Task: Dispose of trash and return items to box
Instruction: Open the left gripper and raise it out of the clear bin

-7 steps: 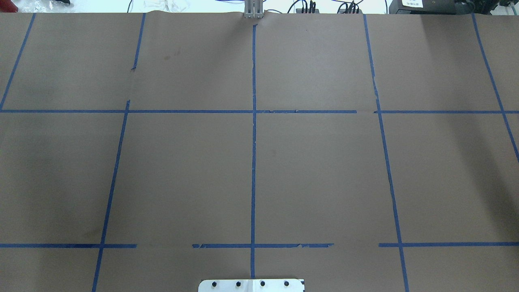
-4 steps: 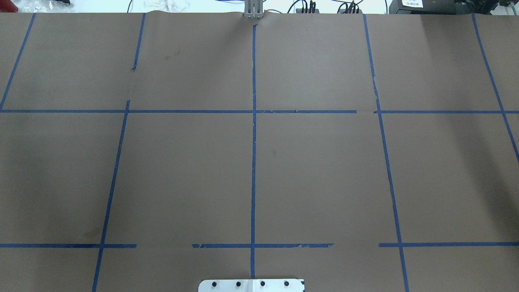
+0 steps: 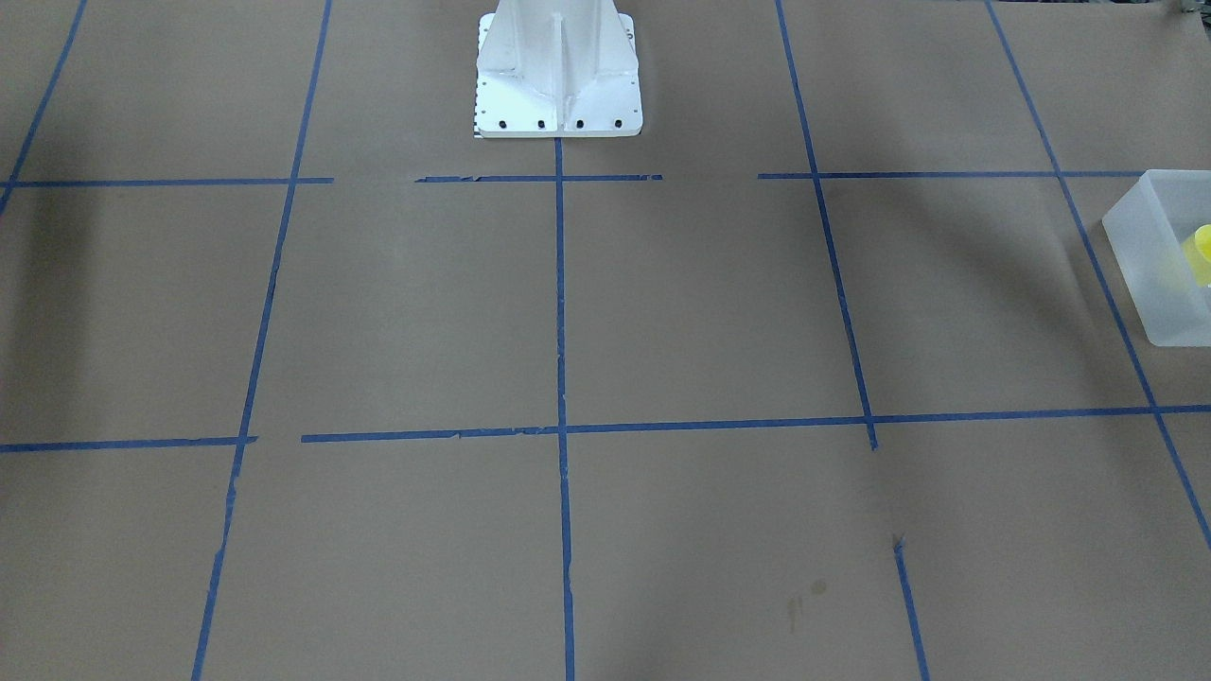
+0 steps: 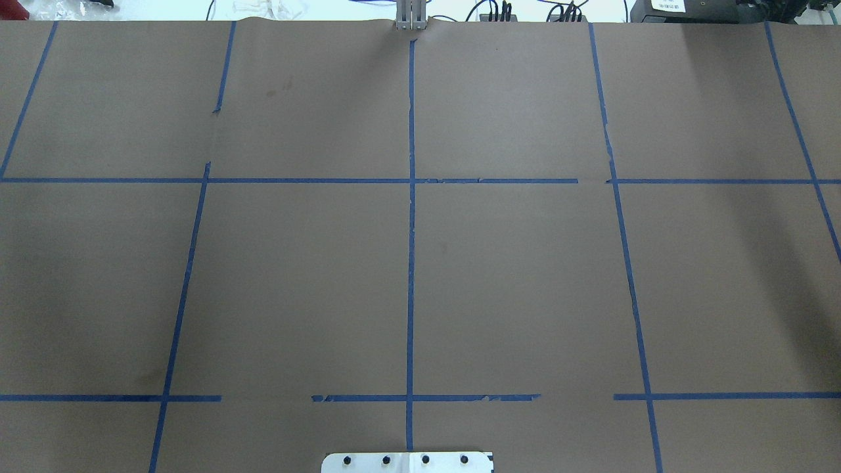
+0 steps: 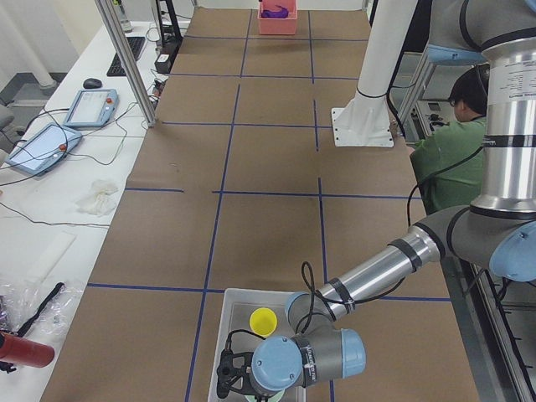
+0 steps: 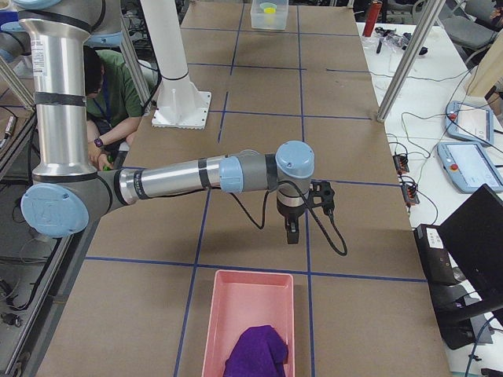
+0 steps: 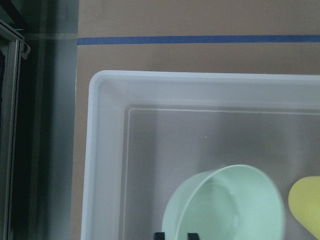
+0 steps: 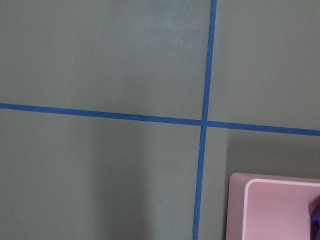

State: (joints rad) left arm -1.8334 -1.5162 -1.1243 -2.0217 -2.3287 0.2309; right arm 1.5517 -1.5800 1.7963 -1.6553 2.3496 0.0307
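Change is hardly visible: the overhead view shows the same brown table (image 4: 525, 276) with blue tape lines (image 4: 411, 263) as a second ago, and no arm enters it. Work is at the two ends. At the left end the box (image 7: 102, 150) holds the green bowl (image 7: 225, 210) and, just right of it, the yellow cup (image 7: 307, 205). The left gripper (image 7: 175, 235) hangs over the bowl's rim, fingertips close together; whether they pinch the rim, I cannot tell. The right gripper (image 6: 291, 232) hangs near the pink tray (image 6: 247, 274) with a purple cloth (image 6: 255, 353); how its fingers stand I cannot tell. I judge the task almost finished.
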